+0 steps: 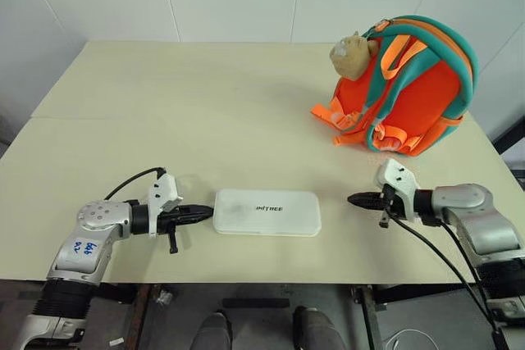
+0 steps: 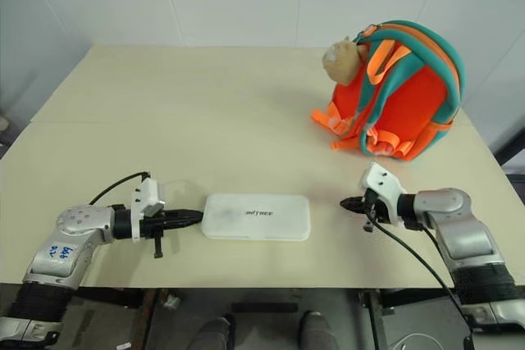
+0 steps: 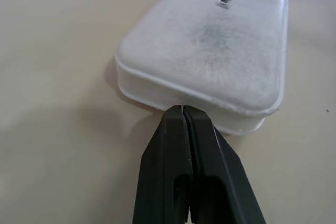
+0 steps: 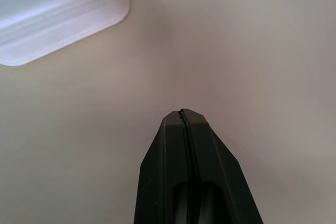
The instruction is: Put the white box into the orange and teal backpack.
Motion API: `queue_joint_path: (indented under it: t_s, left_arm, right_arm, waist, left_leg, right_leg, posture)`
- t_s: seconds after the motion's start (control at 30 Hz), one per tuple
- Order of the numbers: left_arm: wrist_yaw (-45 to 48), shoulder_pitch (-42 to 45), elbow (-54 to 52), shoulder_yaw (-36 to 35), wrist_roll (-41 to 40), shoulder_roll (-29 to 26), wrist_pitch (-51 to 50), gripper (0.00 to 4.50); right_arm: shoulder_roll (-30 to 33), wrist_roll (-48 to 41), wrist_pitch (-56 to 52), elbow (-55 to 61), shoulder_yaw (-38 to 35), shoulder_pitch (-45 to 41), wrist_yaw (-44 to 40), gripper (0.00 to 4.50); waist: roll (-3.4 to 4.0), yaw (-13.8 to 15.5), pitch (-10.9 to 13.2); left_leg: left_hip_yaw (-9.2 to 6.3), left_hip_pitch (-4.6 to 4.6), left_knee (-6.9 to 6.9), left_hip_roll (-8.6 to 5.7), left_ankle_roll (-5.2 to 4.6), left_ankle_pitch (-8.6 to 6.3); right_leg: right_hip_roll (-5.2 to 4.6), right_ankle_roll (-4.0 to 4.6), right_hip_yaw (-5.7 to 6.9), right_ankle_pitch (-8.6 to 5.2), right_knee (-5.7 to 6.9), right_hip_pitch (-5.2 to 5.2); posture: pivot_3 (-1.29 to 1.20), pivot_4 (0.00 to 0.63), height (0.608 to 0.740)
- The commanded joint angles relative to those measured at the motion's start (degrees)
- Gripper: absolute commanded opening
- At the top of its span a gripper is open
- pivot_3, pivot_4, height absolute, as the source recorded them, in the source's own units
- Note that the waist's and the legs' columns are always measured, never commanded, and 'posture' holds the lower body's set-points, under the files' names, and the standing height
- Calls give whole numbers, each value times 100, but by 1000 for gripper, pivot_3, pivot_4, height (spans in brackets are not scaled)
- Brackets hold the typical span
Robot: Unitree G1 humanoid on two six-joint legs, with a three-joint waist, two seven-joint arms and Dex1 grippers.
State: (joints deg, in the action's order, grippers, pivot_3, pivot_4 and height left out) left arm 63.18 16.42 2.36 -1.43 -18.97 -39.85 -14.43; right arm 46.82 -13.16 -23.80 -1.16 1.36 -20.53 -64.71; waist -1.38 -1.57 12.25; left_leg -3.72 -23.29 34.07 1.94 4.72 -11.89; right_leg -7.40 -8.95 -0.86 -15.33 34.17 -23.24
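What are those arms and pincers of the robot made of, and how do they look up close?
Each arm is rounded silver-grey metal with a black ribbed sleeve further up and a white block at the wrist. A black cable loops along each. The left arm carries a white label with blue handwriting. The left gripper and right gripper each end in two slim, pointed black fingers.

Both arms are silver-grey with black ribbed cuffs; each white wrist block carries a looping black cable. The left arm [image 1: 86,243] bears blue handwritten marks; the fingers [image 3: 186,182] are matte black wedges.

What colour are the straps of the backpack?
Teal, with orange webbing, on the orange and teal backpack; clearest in the left eye view.
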Motion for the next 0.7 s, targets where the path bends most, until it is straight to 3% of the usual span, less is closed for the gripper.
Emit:
queue_joint_path:
  t_s: [0.03, 0.7]
  left_arm:
    - [7, 61, -256, -63, -175, 19, -97, 44]
    - [-40, 310, -133, 273, -6, 290, -182, 44]
  right_arm:
    - [30, -337, -341, 715, -139, 175, 7, 0]
    - [-576, -396, -530, 795, 315, -199, 465, 0]
  waist:
    - [0, -3, 0]
    - [0, 7, 0]
  left_leg:
    - [0, 0, 1, 0, 0, 0]
    - [4, -2, 10, -1, -3, 1]
  right_leg:
    - [0, 0, -1, 0, 1, 0]
    - [0, 3, -6, 2, -13, 7]
  posture:
    - [0, 150, 740]
    - [0, 150, 740]
